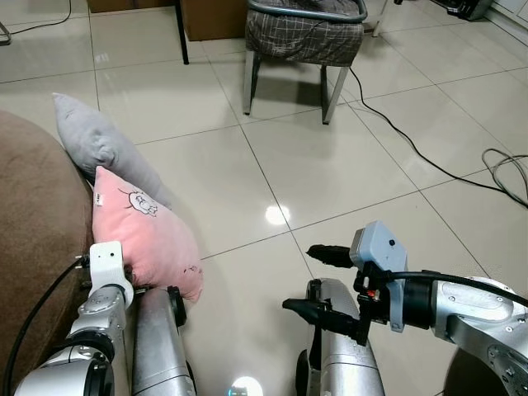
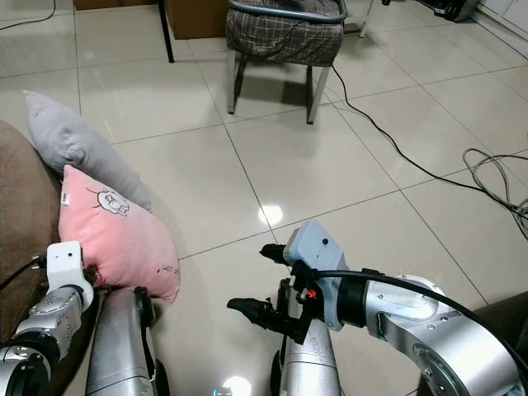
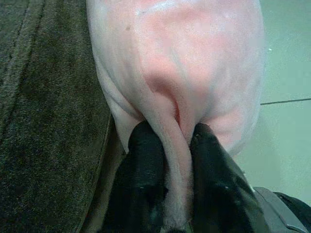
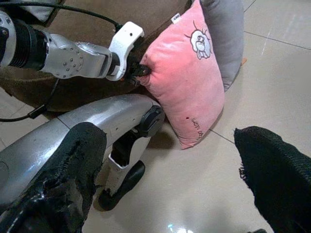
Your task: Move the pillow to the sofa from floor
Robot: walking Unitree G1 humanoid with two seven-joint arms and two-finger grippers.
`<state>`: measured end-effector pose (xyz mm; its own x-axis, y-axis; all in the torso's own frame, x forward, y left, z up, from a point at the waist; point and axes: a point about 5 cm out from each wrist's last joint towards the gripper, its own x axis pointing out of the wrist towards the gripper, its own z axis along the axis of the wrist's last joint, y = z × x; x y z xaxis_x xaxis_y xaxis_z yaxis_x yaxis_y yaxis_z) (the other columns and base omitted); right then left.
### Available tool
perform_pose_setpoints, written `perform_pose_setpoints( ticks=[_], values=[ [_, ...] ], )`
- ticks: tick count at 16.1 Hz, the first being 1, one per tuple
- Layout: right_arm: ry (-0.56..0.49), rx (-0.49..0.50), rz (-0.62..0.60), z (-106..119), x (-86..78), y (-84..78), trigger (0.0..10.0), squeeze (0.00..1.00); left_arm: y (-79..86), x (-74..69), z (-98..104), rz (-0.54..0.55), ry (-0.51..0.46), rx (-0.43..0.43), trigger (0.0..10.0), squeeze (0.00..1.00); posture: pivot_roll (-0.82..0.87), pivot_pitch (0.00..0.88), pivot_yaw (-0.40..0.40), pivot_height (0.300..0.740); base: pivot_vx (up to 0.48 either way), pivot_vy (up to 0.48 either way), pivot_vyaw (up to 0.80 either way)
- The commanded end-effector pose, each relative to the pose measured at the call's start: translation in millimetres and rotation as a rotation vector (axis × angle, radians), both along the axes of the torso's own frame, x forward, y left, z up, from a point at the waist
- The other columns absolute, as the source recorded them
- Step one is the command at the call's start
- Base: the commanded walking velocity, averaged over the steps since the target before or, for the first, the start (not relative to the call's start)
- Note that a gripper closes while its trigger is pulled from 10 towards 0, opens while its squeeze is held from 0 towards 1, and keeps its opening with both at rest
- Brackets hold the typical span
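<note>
1. Here, a pink pillow (image 1: pixel 148 239) printed with a small cartoon animal is seen standing on edge on the tiled floor (image 1: pixel 330 165), leaning against the brown sofa (image 1: pixel 37 247) at the robot's left.
2. A fold at the pillow's near edge is pinched between the two black fingers (image 3: pixel 146 165) of the left gripper (image 3: pixel 170 160); in the left wrist view the pink fabric is bunched up between the two pads, which are closed tightly on it.
3. The left gripper is placed low, between the sofa's side and the pillow, with its white wrist block (image 1: pixel 107 262) just beside the pillow's lower corner.
4. A grey pillow (image 1: pixel 99 144) is seen behind the pink one, touching it and also propped against the sofa.
5. The right gripper (image 1: pixel 318 280) is held out over bare floor, well apart from the pink pillow, with its fingers spread wide and nothing between them.
6. A grey-blue housing (image 1: pixel 378 247) is carried on top of the right wrist.
7. Farther off, a chair (image 1: pixel 305 37) with metal legs and a checked seat cover is set on the tiles.
8. A black cable (image 1: pixel 412 148) is laid across the floor from the chair toward the robot's right, where more loops of cable (image 1: pixel 507 173) are gathered.
</note>
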<state>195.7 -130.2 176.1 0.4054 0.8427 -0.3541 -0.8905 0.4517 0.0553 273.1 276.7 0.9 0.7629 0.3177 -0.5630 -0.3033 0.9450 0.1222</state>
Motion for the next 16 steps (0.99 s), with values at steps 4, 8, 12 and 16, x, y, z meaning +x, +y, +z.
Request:
perform_pose_setpoints(
  ticks=[4, 8, 12, 16],
  values=[
    [0.0, 0.007, -0.001, -5.0, -1.2, 2.1, 10.0, 0.0, -11.4, 0.5, -5.0, -0.042, 0.021, -0.021, 0.0, 0.0, -0.25, 0.113, -0.041, 0.5, 0.0, 0.0, 0.0],
    [-0.025, 0.013, -0.027, -12.2, 11.3, 4.8, 10.0, 0.0, -22.7, 7.8, -3.0, -0.074, 0.007, -0.051, 0.0, 0.0, -0.23, 0.043, -0.002, 0.5, 0.0, 0.0, 0.0],
    [-0.135, -0.023, -0.344, -17.7, 31.1, -13.8, 10.0, 0.0, -49.7, 32.2, 15.0, -0.124, -0.168, -0.208, 0.0, 0.0, -0.21, 0.0, 0.016, 0.5, 0.0, 0.0, 0.0],
    [-0.182, 0.14, -0.764, -21.6, 40.4, -19.9, 10.0, 0.0, -89.0, 64.9, 81.8, -0.434, -0.569, -0.226, 0.0, 0.0, -0.16, 0.0, 0.054, 0.5, 0.0, 0.0, 0.0]
  ],
)
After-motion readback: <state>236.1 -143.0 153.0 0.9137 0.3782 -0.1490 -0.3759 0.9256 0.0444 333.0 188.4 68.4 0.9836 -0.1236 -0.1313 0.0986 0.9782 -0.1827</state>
